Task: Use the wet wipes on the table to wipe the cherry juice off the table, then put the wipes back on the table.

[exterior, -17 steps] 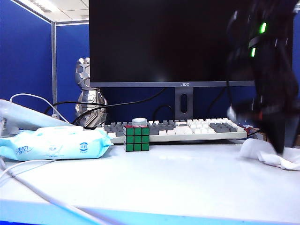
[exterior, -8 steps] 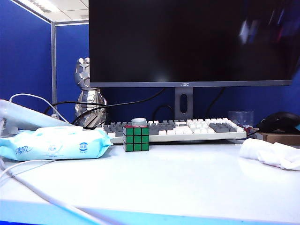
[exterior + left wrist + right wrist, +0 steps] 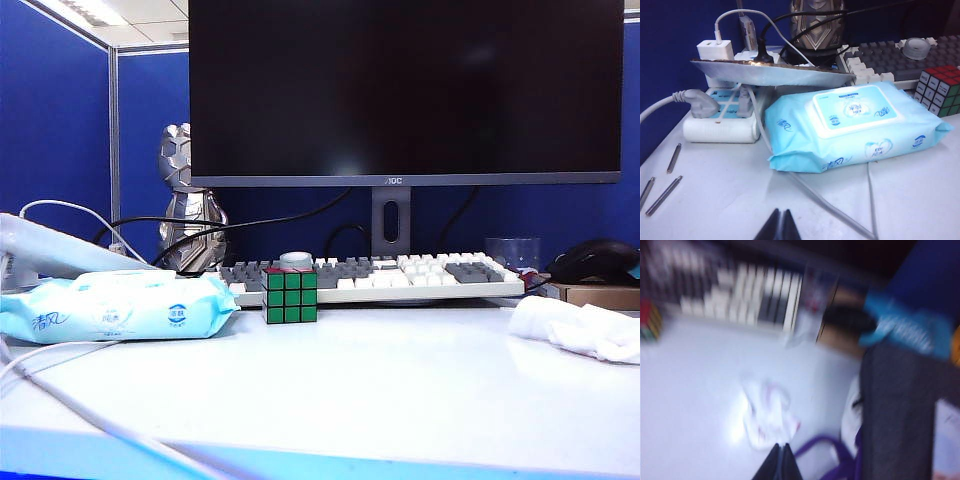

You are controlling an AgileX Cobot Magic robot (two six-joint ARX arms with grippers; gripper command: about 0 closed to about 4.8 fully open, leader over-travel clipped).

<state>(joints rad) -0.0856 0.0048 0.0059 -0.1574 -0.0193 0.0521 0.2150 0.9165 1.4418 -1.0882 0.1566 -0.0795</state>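
White wipes (image 3: 580,330) lying on the table (image 3: 380,390) right of the keyboard (image 3: 380,275), monitor (image 3: 400,90) marked AOC behind it, left gripper (image 3: 780,225) pinched shut and empty near the blue packet (image 3: 855,125), right gripper (image 3: 780,460) shut, empty, above the wipes

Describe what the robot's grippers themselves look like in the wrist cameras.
Little of either shows. The left gripper appears as two slim, dark, pointed fingertips tapering to a wedge. The right gripper looks the same, dark and pointed, though that view is blurred. No cables or markings are visible on them, and the exterior view shows neither arm.
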